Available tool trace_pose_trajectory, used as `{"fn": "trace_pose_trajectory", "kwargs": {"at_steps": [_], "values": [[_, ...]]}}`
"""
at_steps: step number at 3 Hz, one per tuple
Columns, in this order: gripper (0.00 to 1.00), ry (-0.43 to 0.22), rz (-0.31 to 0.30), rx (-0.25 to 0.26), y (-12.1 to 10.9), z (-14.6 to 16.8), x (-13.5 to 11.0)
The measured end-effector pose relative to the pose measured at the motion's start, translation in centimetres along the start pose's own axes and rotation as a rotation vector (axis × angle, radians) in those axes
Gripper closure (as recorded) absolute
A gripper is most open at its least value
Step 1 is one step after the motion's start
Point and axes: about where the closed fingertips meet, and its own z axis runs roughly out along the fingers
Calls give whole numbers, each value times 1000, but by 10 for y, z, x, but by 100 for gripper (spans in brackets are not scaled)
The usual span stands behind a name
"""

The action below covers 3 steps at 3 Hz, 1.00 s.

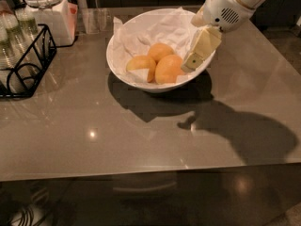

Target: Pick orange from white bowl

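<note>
Orange (168, 68) lies in bowl (114, 66), front right among three fruits; gripper (192, 61) hangs just beside its right side; spread wide; arm cut off above.

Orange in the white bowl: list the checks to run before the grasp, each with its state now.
1. Orange exposed in the white bowl: ok.
2. Gripper low over the bowl's right rim, just right of the orange: ok.
3. Gripper touching the orange: cannot tell.
4. Room around the orange: not ok, two smaller oranges sit right against its left side.
5. Crumpled paper not covering the orange's top: ok.
</note>
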Motion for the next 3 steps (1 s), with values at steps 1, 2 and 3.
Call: {"fn": "trace_pose_trajectory", "kwargs": {"at_steps": [1, 2, 3], "values": [[29, -35, -17, -43, -11, 23, -19], [31, -58, -23, -94, -23, 51, -38], [35, -72, -20, -131, -32, 75, -51]]}}
